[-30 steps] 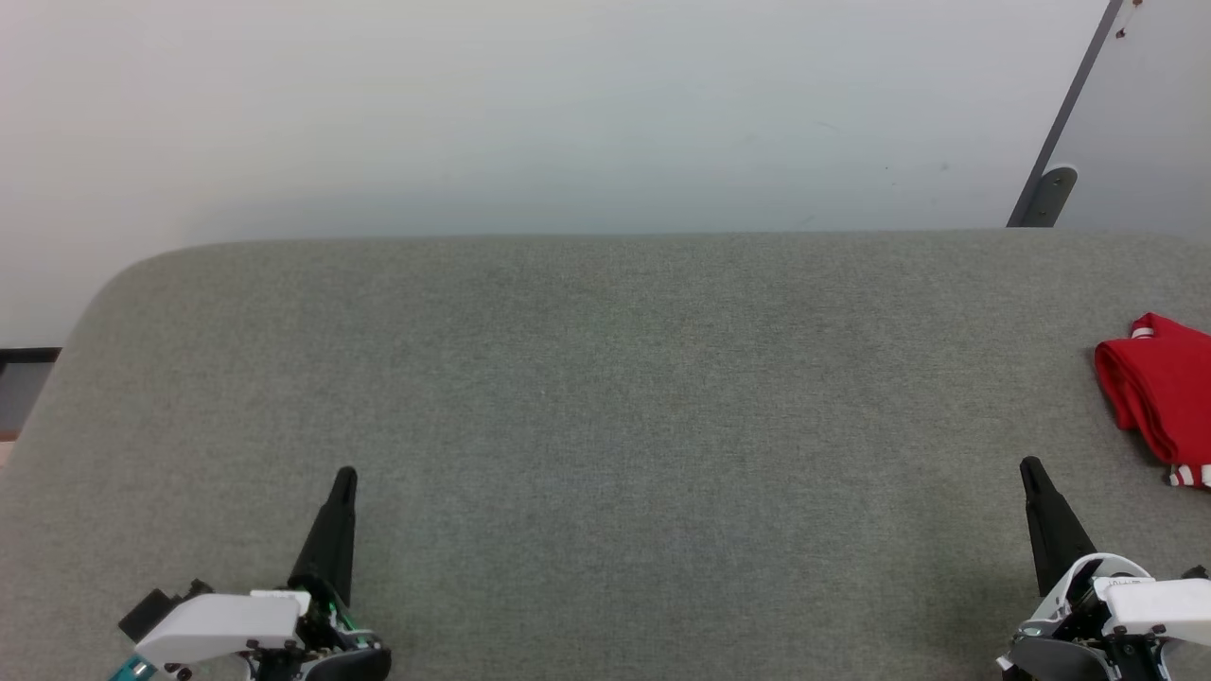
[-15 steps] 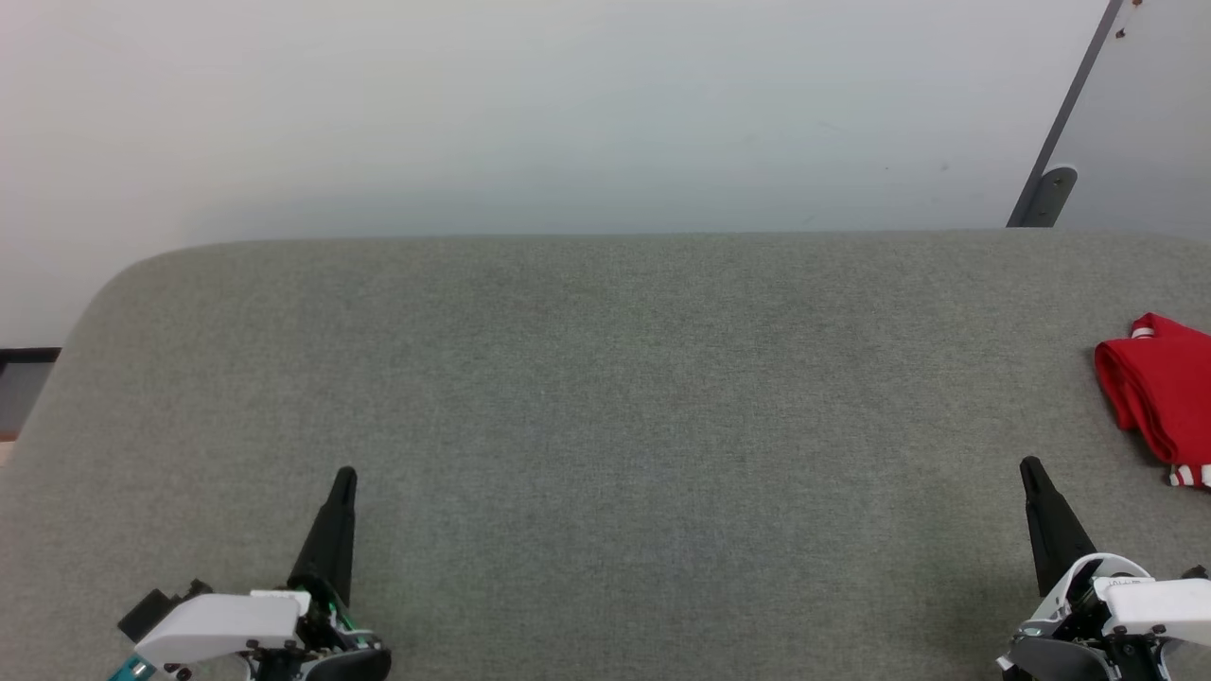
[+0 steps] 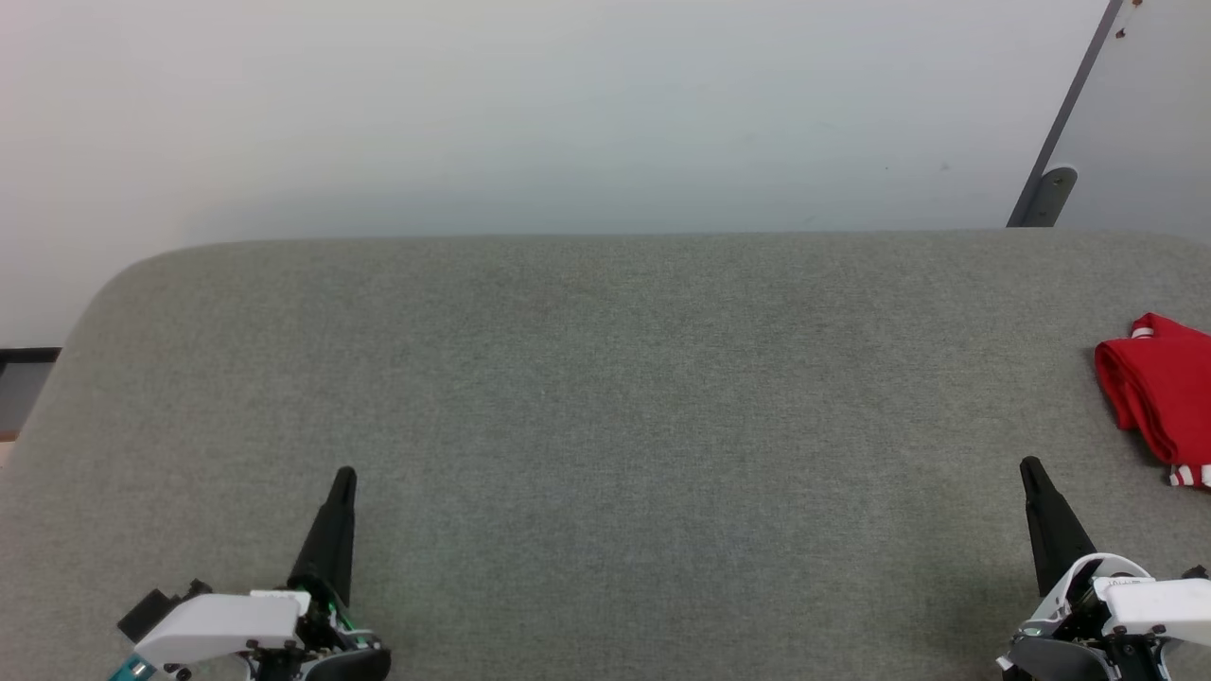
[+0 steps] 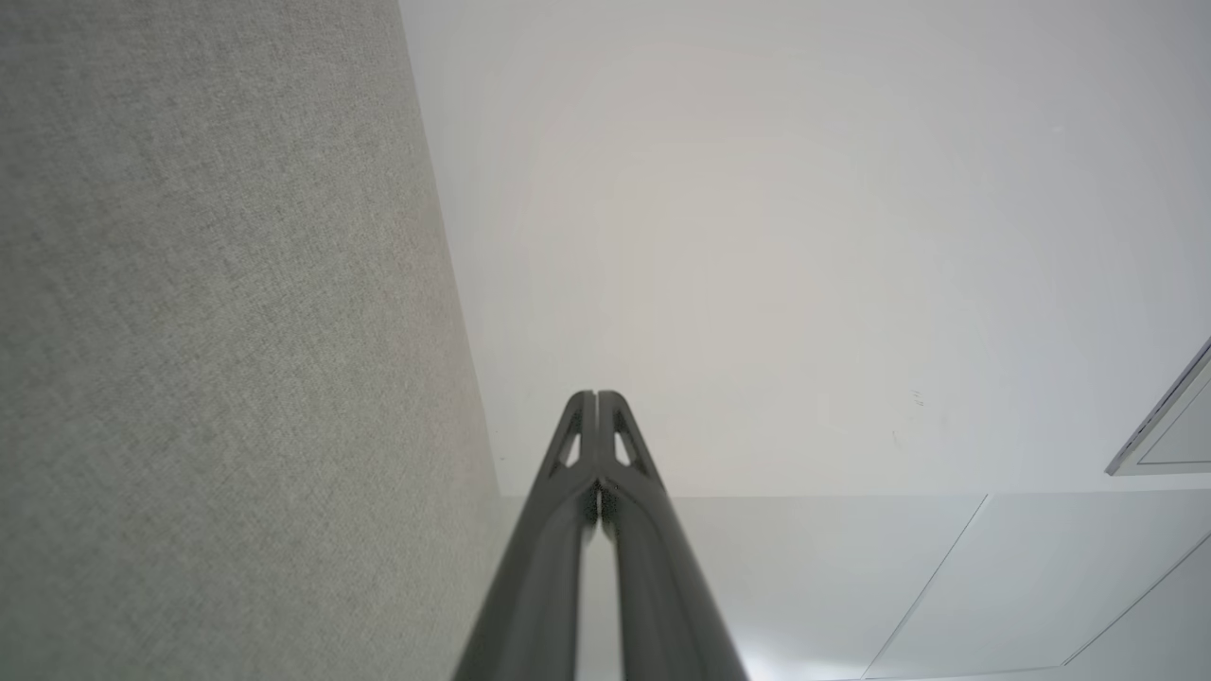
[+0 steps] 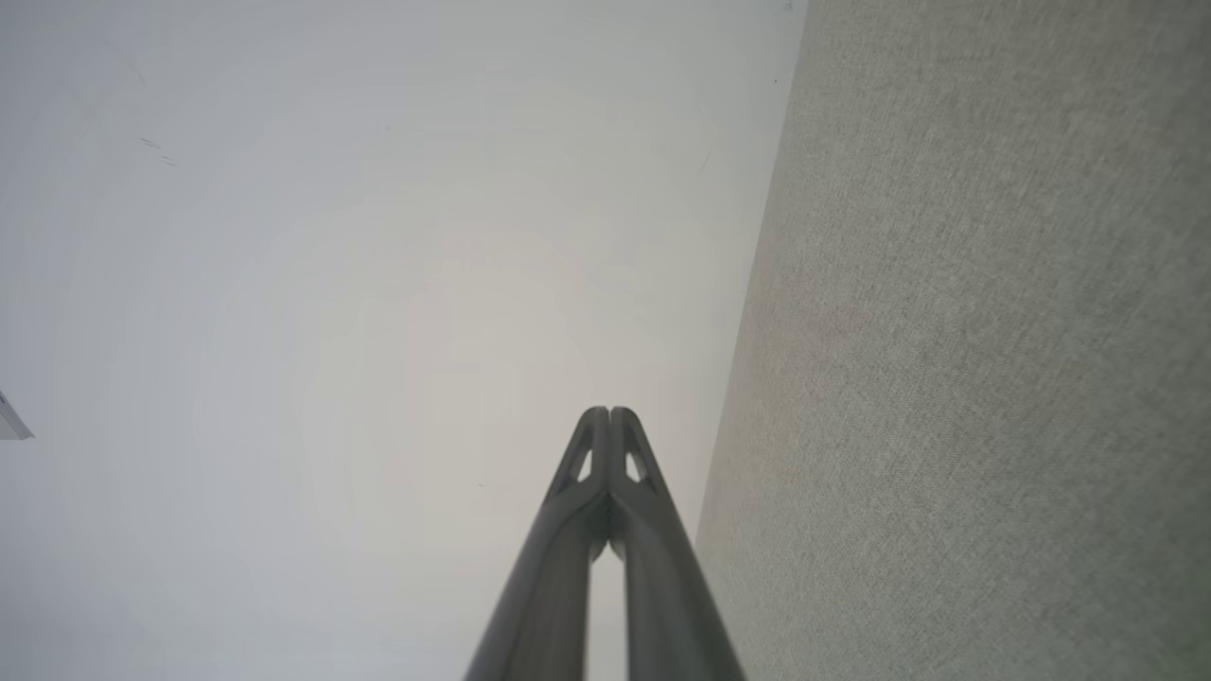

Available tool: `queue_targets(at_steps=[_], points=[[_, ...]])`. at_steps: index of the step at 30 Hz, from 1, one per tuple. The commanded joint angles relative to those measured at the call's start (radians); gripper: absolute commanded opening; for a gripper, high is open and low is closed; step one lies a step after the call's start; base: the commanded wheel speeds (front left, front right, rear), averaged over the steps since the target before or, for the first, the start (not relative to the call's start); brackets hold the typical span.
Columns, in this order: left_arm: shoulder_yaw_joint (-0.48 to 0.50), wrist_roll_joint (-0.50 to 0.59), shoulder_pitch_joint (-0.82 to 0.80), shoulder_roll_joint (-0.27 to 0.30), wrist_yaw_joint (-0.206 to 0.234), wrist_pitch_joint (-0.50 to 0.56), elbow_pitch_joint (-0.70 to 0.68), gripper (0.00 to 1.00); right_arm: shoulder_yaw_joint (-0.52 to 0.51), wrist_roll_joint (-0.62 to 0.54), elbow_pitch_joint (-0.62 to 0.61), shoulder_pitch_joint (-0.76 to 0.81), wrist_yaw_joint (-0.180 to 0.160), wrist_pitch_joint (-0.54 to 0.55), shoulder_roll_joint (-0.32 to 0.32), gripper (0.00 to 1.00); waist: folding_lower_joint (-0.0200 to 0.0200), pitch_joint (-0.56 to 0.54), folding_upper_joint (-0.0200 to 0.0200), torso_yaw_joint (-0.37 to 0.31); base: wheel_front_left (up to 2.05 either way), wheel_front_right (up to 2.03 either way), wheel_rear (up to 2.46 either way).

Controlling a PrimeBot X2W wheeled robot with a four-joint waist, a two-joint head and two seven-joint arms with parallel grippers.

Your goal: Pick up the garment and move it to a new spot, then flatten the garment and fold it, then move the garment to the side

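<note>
Left gripper (image 3: 344,476), right gripper (image 3: 1029,465): jaws shut, empty. The garment (image 3: 1159,397), folded at the tabletop's (image 3: 605,397) right edge, is judged soft, light; best pinched at its fold.

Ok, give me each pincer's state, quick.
Left pincer: closed, holding nothing.
Right pincer: closed, holding nothing.

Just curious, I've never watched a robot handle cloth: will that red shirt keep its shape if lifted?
Probably not: the red shirt lies in soft folds, so it would likely droop and unfold. It looks thin, so likely light. Pushed, it might bunch rather than slide, as the grey surface looks like woven cloth.
</note>
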Motion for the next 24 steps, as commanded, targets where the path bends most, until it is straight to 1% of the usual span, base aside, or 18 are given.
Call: queue_targets(at_steps=[1, 24], points=[[0.003, 0.003, -0.011, -0.002, -0.005, 0.006, 0.001, 0.0, 0.001, 0.004, 0.0, -0.002, -0.001, 0.002, 0.003, 0.0, 0.0, 0.0, -0.0001, 0.0, 0.0, 0.0, 0.0], [0.005, 0.005, -0.011, -0.003, -0.005, 0.005, 0.001, 0.0, 0.001, 0.004, 0.0, -0.002, -0.001, 0.002, 0.003, 0.0, 0.0, 0.0, -0.0001, 0.0, 0.0, 0.0, 0.0]])
